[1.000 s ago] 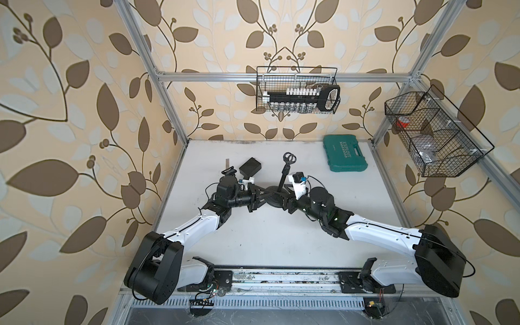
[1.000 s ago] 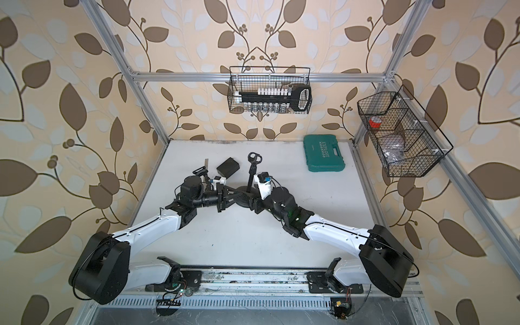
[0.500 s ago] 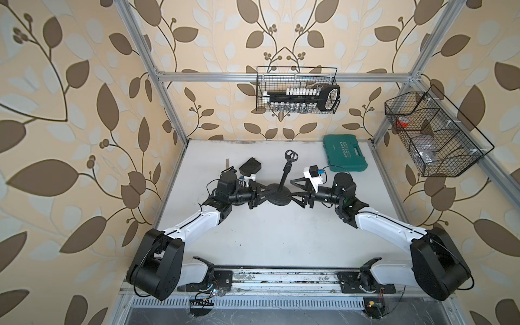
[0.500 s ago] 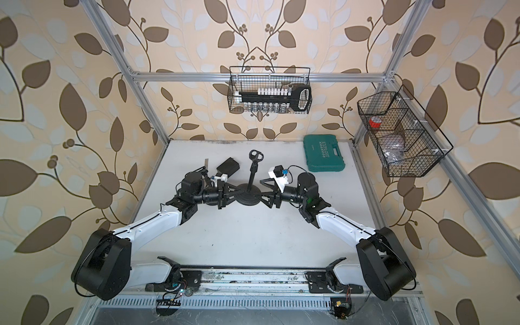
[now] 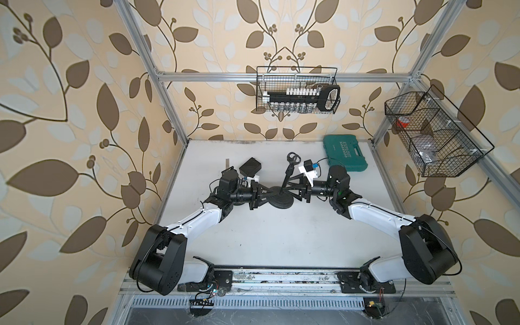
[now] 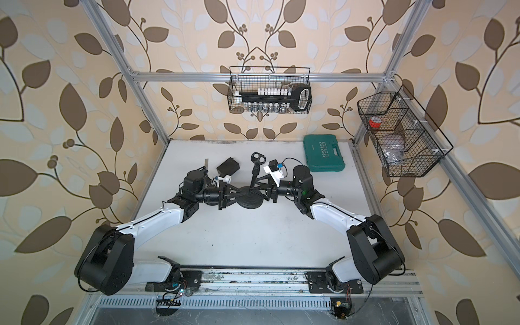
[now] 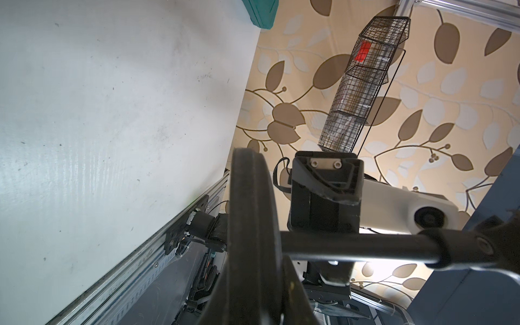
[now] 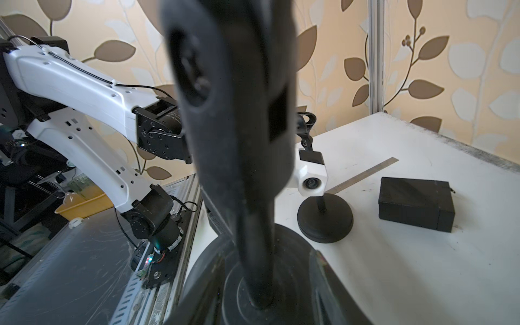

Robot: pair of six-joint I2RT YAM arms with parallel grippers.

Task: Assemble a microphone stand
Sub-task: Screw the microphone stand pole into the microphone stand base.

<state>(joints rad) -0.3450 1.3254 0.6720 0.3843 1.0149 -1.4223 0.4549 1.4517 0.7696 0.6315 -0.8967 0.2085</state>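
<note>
Left gripper [image 5: 271, 193] clamps the microphone stand [image 5: 282, 201] by its base; right gripper [image 5: 293, 189] is alongside, closure unclear. Scuffed white table [image 5: 281, 239], leaf-papered walls [image 5: 225, 118]. Black stand has a round base and a top clip.

Looks like a lab robot cell: leaf wallpaper [image 5: 84, 84] on panels inside a bare aluminium frame [image 5: 225, 74], wire baskets [image 5: 295, 67] of tools hung high beyond the right pincer [image 5: 289, 189], green tool case [image 5: 344, 153] near it, arm mounting rail [image 5: 281, 279] behind.

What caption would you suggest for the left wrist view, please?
Stand base edge-on in the left fingers, its pole passing the right arm.
</note>
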